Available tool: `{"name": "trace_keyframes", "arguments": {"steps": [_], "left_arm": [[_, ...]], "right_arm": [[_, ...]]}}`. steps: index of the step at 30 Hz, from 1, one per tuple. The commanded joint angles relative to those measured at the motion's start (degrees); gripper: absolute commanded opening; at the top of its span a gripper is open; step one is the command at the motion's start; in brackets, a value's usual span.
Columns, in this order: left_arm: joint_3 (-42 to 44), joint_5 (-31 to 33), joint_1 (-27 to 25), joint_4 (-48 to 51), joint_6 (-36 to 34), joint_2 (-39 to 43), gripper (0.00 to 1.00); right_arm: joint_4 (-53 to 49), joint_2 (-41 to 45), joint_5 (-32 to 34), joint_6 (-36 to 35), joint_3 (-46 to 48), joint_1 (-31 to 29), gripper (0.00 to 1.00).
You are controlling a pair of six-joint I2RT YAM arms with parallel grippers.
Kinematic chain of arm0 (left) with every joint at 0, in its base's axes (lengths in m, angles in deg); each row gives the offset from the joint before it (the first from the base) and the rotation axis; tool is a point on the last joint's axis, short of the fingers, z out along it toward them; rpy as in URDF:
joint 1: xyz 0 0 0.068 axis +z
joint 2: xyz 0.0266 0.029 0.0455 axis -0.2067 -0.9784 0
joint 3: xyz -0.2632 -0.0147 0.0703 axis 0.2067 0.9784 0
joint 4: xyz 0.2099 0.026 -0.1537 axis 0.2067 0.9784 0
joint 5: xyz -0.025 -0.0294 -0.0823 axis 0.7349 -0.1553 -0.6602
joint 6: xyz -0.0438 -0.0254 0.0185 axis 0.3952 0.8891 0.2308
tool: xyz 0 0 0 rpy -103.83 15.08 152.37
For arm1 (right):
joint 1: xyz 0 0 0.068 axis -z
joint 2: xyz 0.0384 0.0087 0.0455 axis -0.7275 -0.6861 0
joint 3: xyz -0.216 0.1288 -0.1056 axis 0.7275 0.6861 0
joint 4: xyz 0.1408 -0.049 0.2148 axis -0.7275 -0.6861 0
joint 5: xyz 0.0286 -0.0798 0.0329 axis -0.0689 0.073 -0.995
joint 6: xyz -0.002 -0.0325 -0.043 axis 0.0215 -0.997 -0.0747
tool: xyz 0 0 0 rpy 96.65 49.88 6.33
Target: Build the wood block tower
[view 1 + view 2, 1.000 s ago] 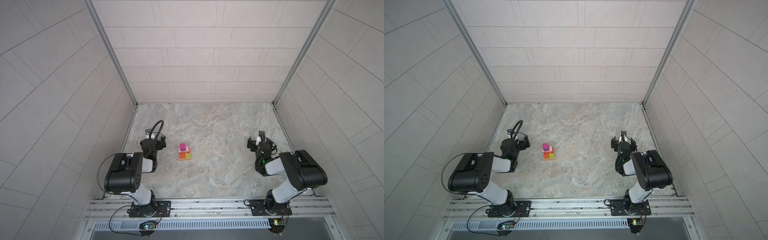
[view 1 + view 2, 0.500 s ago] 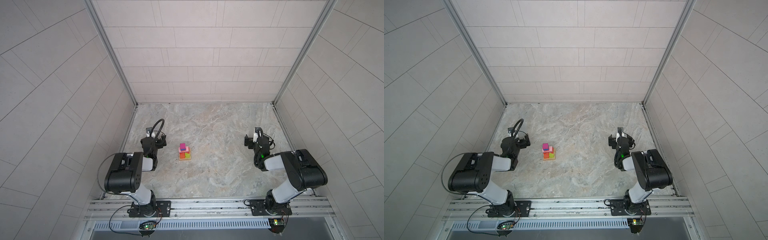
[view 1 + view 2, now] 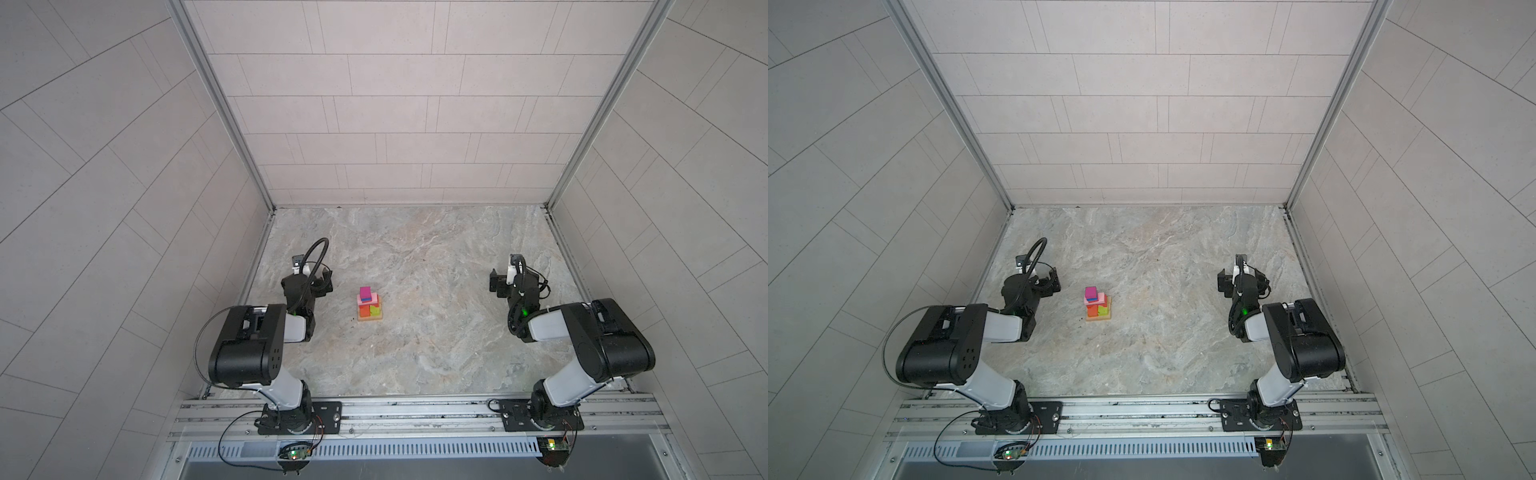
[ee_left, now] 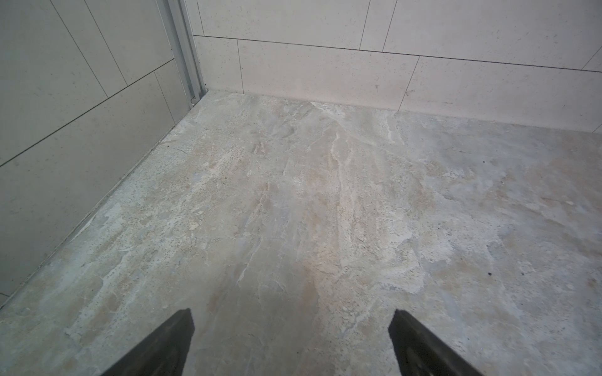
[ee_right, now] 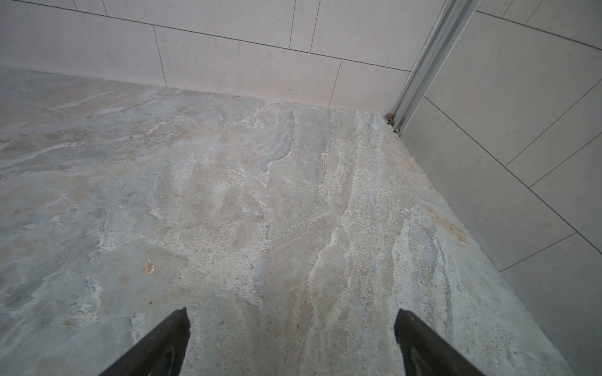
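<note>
Build looks finished: small stepped tower of coloured wood blocks (image 3: 368, 305) stands on marble tabletop (image 3: 428, 357); left hand (image 4: 291, 325), right hand (image 5: 291, 325) gape empty, well apart. Next: only avoid bumping it.

There is one tower (image 3: 369, 307) on the table (image 3: 415, 353), nearer to its left edge. By colour I count in it one magenta block (image 3: 365, 293), one blue block (image 3: 365, 300), one pink block (image 3: 374, 299), one orange block (image 3: 364, 311), one lime block (image 3: 376, 311) and one tan layer (image 3: 370, 319), but how many bars make this layer I cannot tell. At the near edge stand two arms, the left arm (image 3: 249, 349) and the right arm (image 3: 602, 345), so there are two grippers, the left gripper (image 4: 291, 314) and the right gripper (image 5: 291, 312), each with two dark fingers (image 4: 163, 345), four together.
</note>
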Motion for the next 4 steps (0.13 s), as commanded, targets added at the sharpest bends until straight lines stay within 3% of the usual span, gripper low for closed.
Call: {"name": "trace_keyframes", "arguments": {"steps": [1, 4], "left_arm": [[-0.76, -0.51, -0.17, -0.10, -0.84, 0.21, 1.00], [-0.76, -0.47, -0.19, -0.08, -0.79, 0.17, 1.00]], "right_arm": [[-0.22, 0.25, 0.73, -0.97, -0.61, 0.01, 0.99], [0.06, 0.43, 0.56, -0.89, -0.49, 0.12, 0.99]]}}
